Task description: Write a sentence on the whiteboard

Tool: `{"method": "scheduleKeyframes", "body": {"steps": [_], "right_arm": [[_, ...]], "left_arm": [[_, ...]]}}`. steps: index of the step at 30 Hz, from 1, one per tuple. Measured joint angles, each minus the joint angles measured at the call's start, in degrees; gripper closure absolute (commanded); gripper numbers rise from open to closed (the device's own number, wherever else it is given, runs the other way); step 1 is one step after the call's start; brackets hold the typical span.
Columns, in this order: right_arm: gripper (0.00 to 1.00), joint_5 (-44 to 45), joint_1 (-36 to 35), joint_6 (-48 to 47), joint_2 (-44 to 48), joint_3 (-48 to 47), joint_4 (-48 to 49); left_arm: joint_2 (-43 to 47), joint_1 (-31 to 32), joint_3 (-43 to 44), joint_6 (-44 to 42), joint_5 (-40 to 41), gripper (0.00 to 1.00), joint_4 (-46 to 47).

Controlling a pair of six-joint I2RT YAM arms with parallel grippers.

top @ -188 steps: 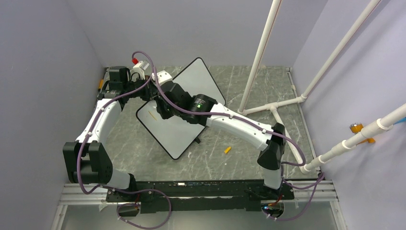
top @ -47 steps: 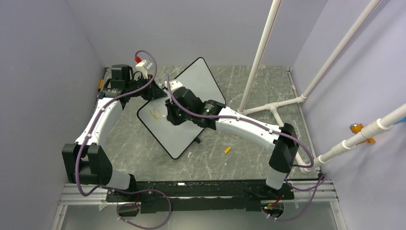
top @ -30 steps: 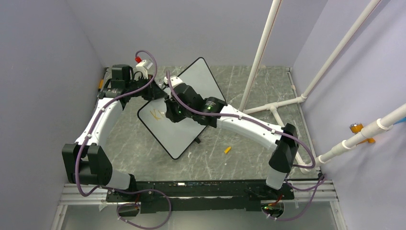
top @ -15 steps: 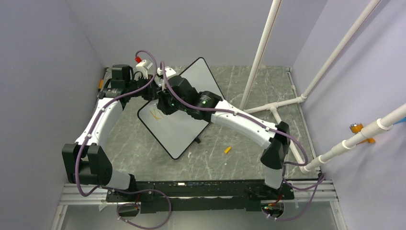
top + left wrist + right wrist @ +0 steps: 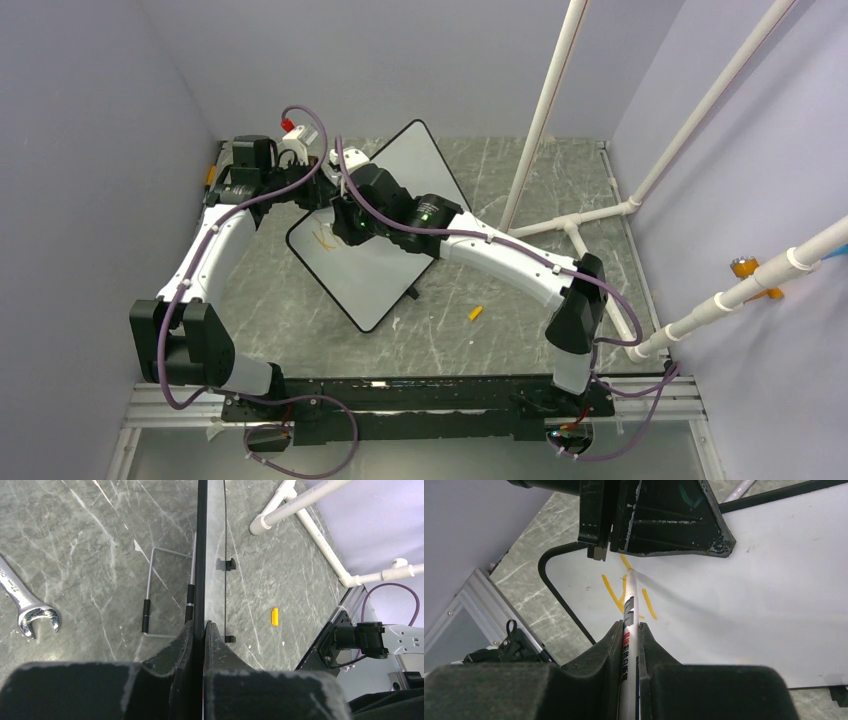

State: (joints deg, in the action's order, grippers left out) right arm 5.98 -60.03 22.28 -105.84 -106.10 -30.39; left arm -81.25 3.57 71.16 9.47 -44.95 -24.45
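Consisting of only a few orange-yellow strokes, the sentence was seen near the left corner of the whiteboard, close to its rounded black frame. The tip of a white marker was pressed against the board among those strokes. The marker's barrel was clenched between the fingers of the right claw, which was reached across the board from the right. Just above the writing, the board's upper-left edge was gripped by the left claw, its fingers closed tight on the thin black frame, so that the board was seen edge-on from the left wrist. A wire stand was visible behind the board, touching it. The board was set diagonally just left of the middle of the grey marbled bench. A wrench was lain on the bench behind the board, and a small orange cap was left in front of it, well apart. White pipes were fixed at the right.
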Motion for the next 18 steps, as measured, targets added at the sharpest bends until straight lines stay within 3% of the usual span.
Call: {"method": "scheduleKeyframes", "body": {"steps": [18], "right_arm": [[1.00, 3.3, 0.0, -0.1, 1.0, 0.2, -2.4]], "left_arm": [[0.4, 0.3, 0.0, 0.3, -0.2, 1.00, 0.0]]}}
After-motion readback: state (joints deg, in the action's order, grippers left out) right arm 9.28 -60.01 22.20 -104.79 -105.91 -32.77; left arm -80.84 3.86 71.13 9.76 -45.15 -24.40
